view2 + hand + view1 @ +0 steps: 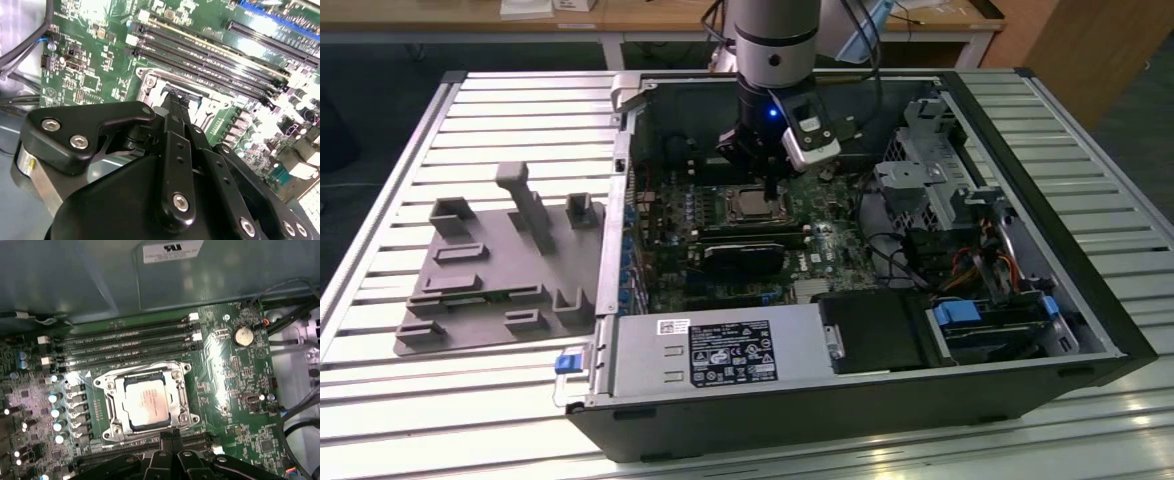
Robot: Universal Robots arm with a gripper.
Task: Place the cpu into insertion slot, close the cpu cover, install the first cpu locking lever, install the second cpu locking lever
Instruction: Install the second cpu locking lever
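1. an open computer case (854,400) lies on its side on a slatted metal desk (400,150); inside it are a green motherboard (720,250), a silver power supply box (707,355) at its 6 o'clock edge, a drive bay with blue tabs (987,320) at about 4 o'clock, and metal brackets with cables at 3 o'clock.
2. a grey moulded fixture tray (487,290) sits on the desk at the case's 9 o'clock, just beside it, with upright posts and shallow pockets.
3. the cpu (146,402), a flat square chip with a silvery-grey top, lies seated in the insertion slot (106,416) near the middle of the motherboard; in the exterior view it shows at (750,205).
4. the cpu cover (177,392), a thin silver frame with a square window, lies flat down around the chip, the chip's top showing through the window.
5. four long black memory slots (130,342) run parallel just beside the socket, and a round coin battery (243,336) sits apart from it.
6. the gripper (169,436) hangs just above the socket's edge; the jaws are pressed together, tips touching, with nothing held between them. in the second wrist view the gripper (176,100) points down at the socket frame.
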